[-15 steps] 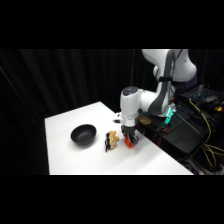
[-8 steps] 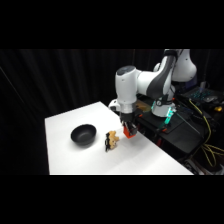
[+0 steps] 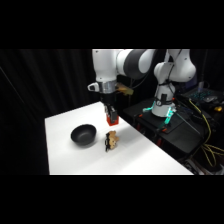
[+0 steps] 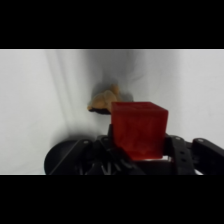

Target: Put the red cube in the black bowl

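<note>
Now that the gripper (image 3: 112, 119) has risen clear of the table, clenched on the red cube (image 4: 138, 129), carrying it to the black bowl (image 3: 83, 135) remains.

A glossy black bowl (image 3: 83, 135) catches a faint sheen on the smooth, matt white surface (image 3: 135, 155) below and beside the end effector (image 3: 112, 120). Between the end effector's dark, matt fingers (image 4: 185, 155), the red cube (image 4: 138, 129) looks smooth and plain, with a dull, slightly waxy finish. The arm's (image 3: 122, 62) white shell appears to be glossy moulded plastic, with black joint bands.
</note>
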Robot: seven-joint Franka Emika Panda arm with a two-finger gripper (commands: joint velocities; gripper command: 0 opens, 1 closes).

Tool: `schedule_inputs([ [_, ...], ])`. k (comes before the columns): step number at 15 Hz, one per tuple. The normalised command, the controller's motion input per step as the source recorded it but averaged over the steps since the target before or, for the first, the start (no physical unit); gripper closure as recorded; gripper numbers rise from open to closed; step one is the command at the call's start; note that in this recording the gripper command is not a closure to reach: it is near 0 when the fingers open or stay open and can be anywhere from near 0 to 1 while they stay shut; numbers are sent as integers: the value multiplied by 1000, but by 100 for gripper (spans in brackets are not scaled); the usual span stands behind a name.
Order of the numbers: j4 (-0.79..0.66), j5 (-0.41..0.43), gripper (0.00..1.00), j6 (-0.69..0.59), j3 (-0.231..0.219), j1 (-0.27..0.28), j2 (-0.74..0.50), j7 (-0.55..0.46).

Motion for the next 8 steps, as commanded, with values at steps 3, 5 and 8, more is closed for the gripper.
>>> schedule_inputs([
  [3, 564, -25, 100, -194, -30, -96, 301, -176],
  [5, 616, -4, 100, -193, -28, -78, 380, -218],
  [8, 601, -54, 100, -160, -60, -85, 409, -178],
])
